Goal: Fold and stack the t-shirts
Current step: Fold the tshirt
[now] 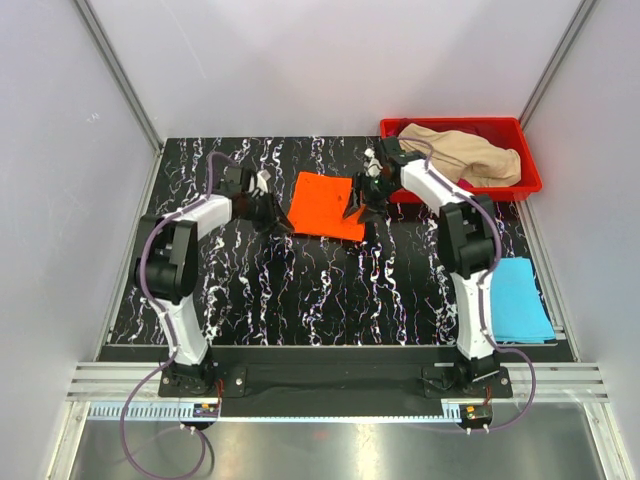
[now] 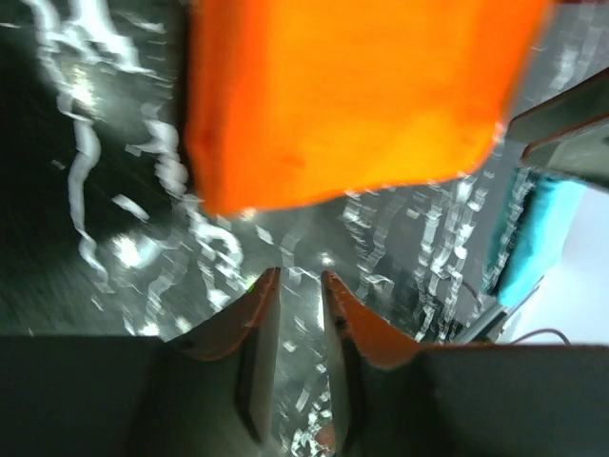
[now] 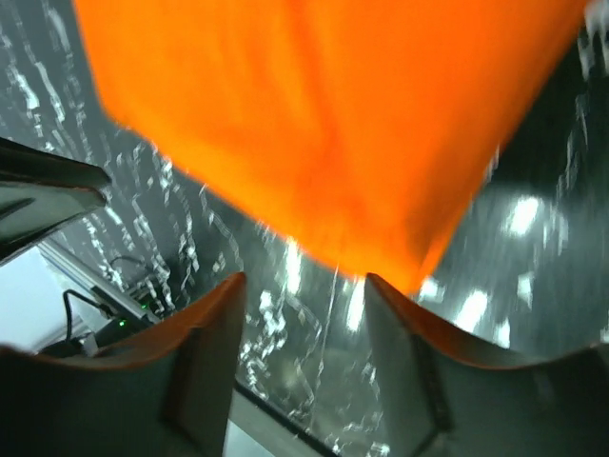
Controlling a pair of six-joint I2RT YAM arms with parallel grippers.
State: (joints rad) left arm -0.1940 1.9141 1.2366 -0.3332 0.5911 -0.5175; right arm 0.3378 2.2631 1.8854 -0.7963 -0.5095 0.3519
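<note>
Black marble-look table top (image 1: 300, 290) w/ white veins, boxed in by plain white walls (image 1: 330, 60) on alu. frame posts (image 1: 117, 70); even light.

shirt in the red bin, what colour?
Beige. The shirt lies bunched in the red bin; it shows best in the top external view.

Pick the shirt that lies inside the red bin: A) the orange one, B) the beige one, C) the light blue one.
B: the beige shirt is bunched up inside the red bin, while the orange shirt and the light blue shirt both lie outside it.
</note>
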